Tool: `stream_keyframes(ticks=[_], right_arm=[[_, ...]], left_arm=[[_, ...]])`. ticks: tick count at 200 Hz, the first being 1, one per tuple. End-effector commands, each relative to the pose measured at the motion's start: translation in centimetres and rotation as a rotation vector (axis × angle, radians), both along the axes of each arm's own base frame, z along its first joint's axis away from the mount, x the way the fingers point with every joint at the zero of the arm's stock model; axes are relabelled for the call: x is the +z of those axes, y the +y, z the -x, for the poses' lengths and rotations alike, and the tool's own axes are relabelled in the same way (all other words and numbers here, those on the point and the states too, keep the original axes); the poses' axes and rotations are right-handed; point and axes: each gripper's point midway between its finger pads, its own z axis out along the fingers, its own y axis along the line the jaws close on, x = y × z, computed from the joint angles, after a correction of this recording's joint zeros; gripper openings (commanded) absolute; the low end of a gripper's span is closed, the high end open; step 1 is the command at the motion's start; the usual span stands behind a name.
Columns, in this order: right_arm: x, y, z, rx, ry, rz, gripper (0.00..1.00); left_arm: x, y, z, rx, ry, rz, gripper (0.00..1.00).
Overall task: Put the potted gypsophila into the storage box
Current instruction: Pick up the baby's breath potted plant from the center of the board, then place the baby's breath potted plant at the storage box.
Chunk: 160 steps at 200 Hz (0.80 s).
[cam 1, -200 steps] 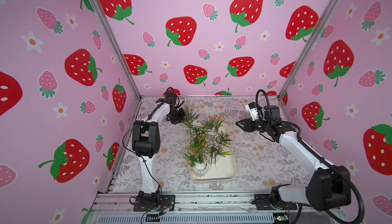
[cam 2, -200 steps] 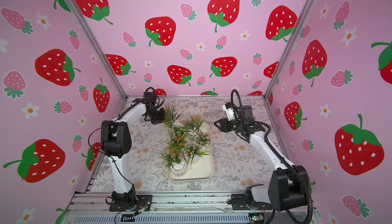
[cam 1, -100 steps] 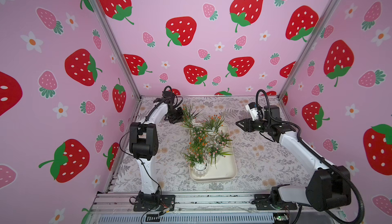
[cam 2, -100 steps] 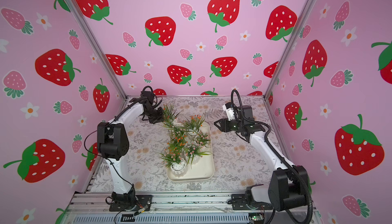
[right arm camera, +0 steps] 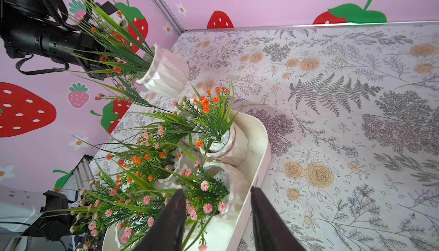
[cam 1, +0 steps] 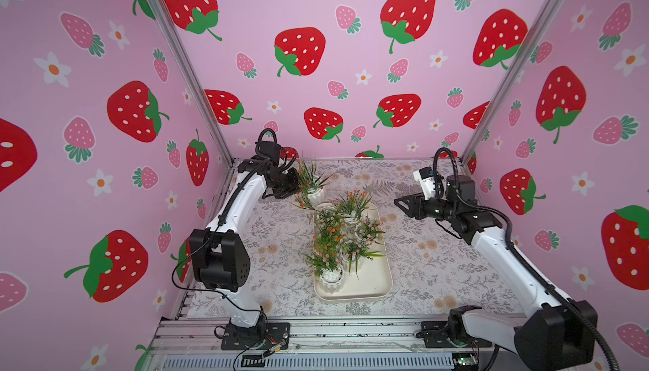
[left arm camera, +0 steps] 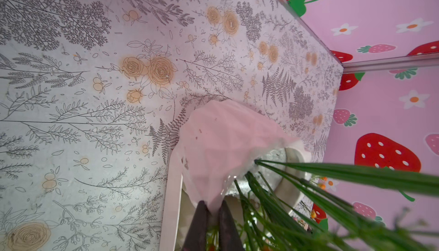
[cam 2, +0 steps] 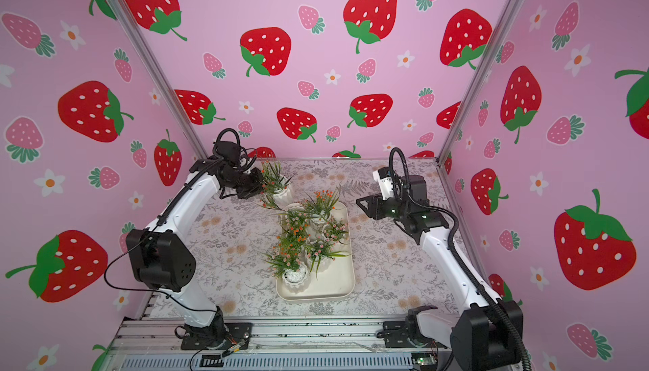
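Left arm: reaches along the left side toward the far end of the floral-print tabletop [cam 1: 439, 246]. The left gripper [cam 1: 296, 184] [cam 2: 261, 184] is beside green sprigs. In the left wrist view the left gripper [left arm camera: 211, 205] has its jaws almost together, pinching at the rim of the held pot [left arm camera: 221, 142].

Held pot [cam 1: 315, 195] [cam 2: 282, 193]: white and ribbed, with grassy sprigs and small red-orange flowers. It is tilted, with the sprigs leaning toward the gripper. It sits just beyond the far left corner of the storage box, outside the rim. In the right wrist view the held pot [right arm camera: 164, 71] appears raised off the tabletop.

Storage box [cam 1: 372, 281] [cam 2: 333, 281]: at table centre, long side running near to far. The potted gypsophila in the box [cam 1: 330, 278] [cam 2: 295, 278] stand upright and crowded along its left side and far end. The near right part is bare. Exact pot count is not readable through the foliage.

Right gripper [cam 1: 398, 202] [cam 2: 360, 202]: hovers over the tabletop to the right of the box's far end, pointing toward it. In the wrist view the right gripper [right arm camera: 217, 189] has its jaws partly apart, with nothing between them.
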Motion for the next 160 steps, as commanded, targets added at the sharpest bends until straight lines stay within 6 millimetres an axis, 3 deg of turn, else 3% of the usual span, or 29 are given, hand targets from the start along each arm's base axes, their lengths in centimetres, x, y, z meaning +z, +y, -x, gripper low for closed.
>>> stream_keyframes(ticks=[1,71,105,160], right_arm=[[0.1,-0.5,0.8,-0.008,-0.002,-0.006,0.47],[0.5,-1.3,3.2,-0.019,-0.016,-0.023,0.47],[1.1,-1.6,4.6,-0.008,-0.02,-0.034,0.47],[1.1,-2.4,6.4,-0.033,-0.03,-0.04,0.47]], left_arm=[[5.1,-1.1,1.9,-0.046,-0.114,0.036,0.0],[12.7,-3.8,7.4,-0.15,-0.326,0.038,0.0],[13.0,-6.0,10.3,-0.248,-0.312,-0.002,0.0],[13.3,-9.6,13.6,-0.374,-0.285,-0.005,0.0]])
